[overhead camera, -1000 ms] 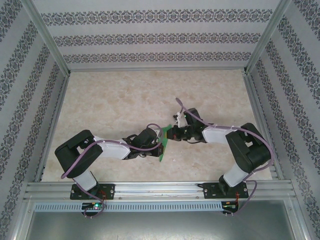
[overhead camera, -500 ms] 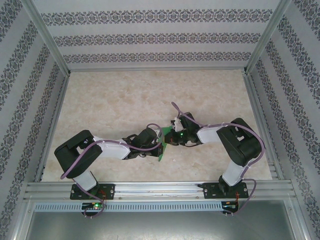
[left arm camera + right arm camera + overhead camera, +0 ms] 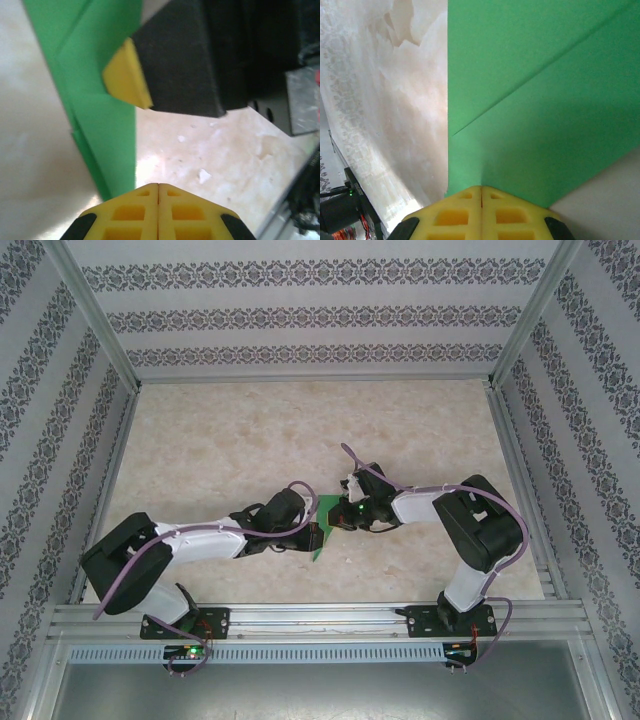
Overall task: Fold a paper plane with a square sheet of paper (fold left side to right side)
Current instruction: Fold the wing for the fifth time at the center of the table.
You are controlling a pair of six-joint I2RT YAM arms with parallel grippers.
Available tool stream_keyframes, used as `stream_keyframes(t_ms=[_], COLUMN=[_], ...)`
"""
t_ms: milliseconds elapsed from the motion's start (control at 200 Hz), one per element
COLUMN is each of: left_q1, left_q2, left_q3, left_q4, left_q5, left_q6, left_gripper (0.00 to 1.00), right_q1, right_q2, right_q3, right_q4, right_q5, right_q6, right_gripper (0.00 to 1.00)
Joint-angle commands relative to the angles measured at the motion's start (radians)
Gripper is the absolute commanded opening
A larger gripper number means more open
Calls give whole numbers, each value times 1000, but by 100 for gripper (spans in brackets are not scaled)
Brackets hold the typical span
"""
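While the right gripper [image 3: 481,189] presses on the folded green sheet of paper [image 3: 535,90] with fully closed jaws over the table [image 3: 230,440], the left gripper [image 3: 158,186] sits closed on nothing just beside it; a one-sided hold may let the creases spring open or the sheet twist.

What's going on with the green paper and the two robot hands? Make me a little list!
thing: green paper, with a diagonal fold line
right gripper: shut, tips pressing on the green paper
left gripper: shut, paper beside its tips, no pinch visible
table: pale marbled top under both arms
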Motion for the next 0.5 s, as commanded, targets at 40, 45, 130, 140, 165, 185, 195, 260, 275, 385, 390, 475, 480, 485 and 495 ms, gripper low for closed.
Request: stream_keyframes(t_ms=[40,45,130,140,165,185,195,260,275,385,390,475,480,485,495], left_q1=[14,15,35,37,42,46,48,51,52,52,52,52,52,52,52], left_q2=[45,46,57,59,59,60,61,68,71,95,96,108,108,110,111], left_q3=[30,30,6,0,-10,-18,-21,-33,-34,-53,-54,-70,-70,-70,-71], left_q4=[15,15,55,63,86,103,112,158,166,254,258,302,302,304,306], left_q5=[80,81,82,82,84,87,90,110,117,166,167,182,183,182,184], left_q6=[-67,-69,-107,-112,-124,-134,-138,-149,-152,-170,-171,-184,-185,-185,-185], left_gripper=[6,6,6,6,6,6,6,6,6,6,6,6,6,6,6], right_q1=[8,8,9,9,9,9,9,11,11,12,11,12,11,12,12], right_q2=[52,53,55,56,56,56,56,59,59,63,64,66,65,66,65], right_q3=[-15,-15,-17,-17,-17,-18,-18,-17,-17,-18,-18,-18,-18,-18,-18], right_q4=[-109,-109,-108,-109,-109,-109,-109,-112,-112,-113,-113,-116,-117,-118,-118], right_q5=[115,115,115,116,116,117,118,119,119,122,122,126,126,126,128], right_q6=[-26,-26,-27,-28,-28,-27,-29,-30,-30,-33,-33,-35,-35,-35,-36], right_gripper=[0,0,0,0,0,0,0,0,0,0,0,0,0,0,0])
